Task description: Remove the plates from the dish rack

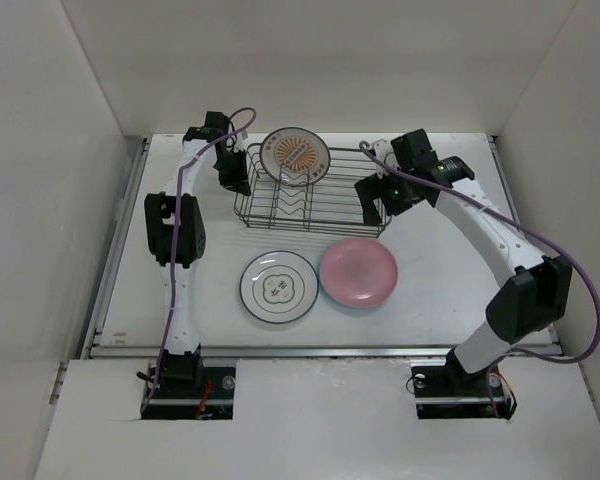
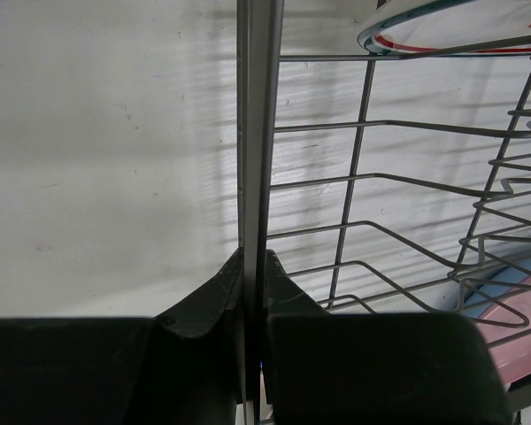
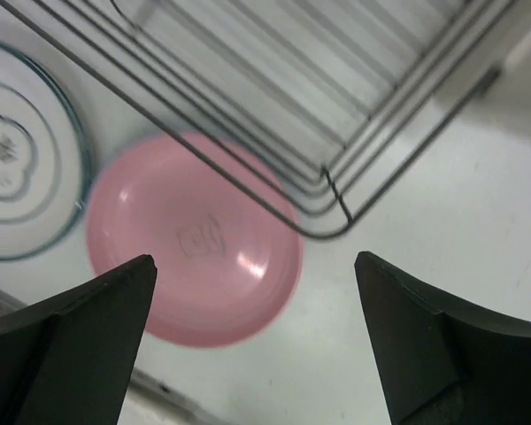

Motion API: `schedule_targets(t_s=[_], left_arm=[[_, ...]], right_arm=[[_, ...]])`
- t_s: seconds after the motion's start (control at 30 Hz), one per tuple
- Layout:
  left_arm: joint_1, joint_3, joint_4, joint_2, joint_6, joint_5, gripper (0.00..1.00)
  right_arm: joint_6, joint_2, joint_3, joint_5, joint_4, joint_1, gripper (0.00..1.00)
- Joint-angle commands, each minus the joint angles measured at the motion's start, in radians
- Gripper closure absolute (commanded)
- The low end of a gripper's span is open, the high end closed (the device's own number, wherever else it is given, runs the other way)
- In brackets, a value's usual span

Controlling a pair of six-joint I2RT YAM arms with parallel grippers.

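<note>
The black wire dish rack stands at the table's middle back. One plate with an orange-patterned centre stands upright at its far end; its rim shows in the left wrist view. A white plate with a flower outline and a pink plate lie flat in front of the rack. My left gripper is shut on the rack's left end wire. My right gripper is open and empty above the rack's right near corner, with the pink plate and the flower plate below it.
White walls enclose the table on three sides. A small cream cup sits at the rack's far right end. Bare table lies left of the rack and to the right of the pink plate.
</note>
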Motion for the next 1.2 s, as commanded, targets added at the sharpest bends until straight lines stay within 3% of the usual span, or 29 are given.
schedule_targets(t_s=[0.0, 0.07, 0.13, 0.17, 0.33, 0.53, 0.6, 0.63, 0.67, 0.73, 0.9, 1.17], left_arm=[[0.02, -0.003, 0.018, 0.049, -0.089, 0.016, 1.0], [0.02, 0.007, 0.018, 0.058, -0.089, 0.016, 1.0], [0.02, 0.018, 0.007, 0.058, -0.089, 0.016, 1.0], [0.02, 0.018, 0.007, 0.058, -0.089, 0.007, 1.0], [0.02, -0.022, 0.017, 0.037, -0.089, -0.014, 1.0], [0.011, -0.022, 0.017, 0.037, -0.077, -0.047, 1.0], [0.011, -0.022, 0.017, 0.037, -0.066, -0.059, 1.0], [0.011, -0.022, 0.017, 0.037, -0.066, -0.059, 1.0], [0.011, -0.022, 0.017, 0.037, -0.066, -0.059, 1.0], [0.011, -0.022, 0.017, 0.037, -0.066, -0.059, 1.0], [0.002, -0.051, 0.026, 0.037, -0.084, -0.05, 1.0], [0.011, -0.06, 0.055, 0.037, -0.193, 0.001, 1.0]], right_arm=[[0.0, -0.062, 0.088, -0.09, 0.238, 0.03, 0.0], [0.0, -0.025, 0.114, -0.12, 0.446, 0.03, 0.0], [0.0, 0.093, 0.165, -0.086, 0.549, 0.03, 0.0], [0.0, 0.15, 0.267, -0.074, 0.588, 0.03, 0.0], [-0.009, 0.576, 0.637, -0.176, 0.564, 0.03, 0.0], [0.159, 0.759, 0.702, -0.08, 0.864, 0.03, 0.01], [0.159, 0.779, 0.716, -0.136, 0.901, 0.03, 0.23], [0.159, 0.779, 0.716, -0.161, 0.922, 0.03, 0.4], [0.169, 0.779, 0.725, -0.172, 0.922, 0.03, 0.76], [0.169, 0.749, 0.713, -0.152, 0.922, 0.03, 0.96], [0.1, 0.589, 0.563, -0.054, 1.019, 0.03, 1.0], [0.051, 0.456, 0.558, -0.054, 1.05, 0.03, 1.0]])
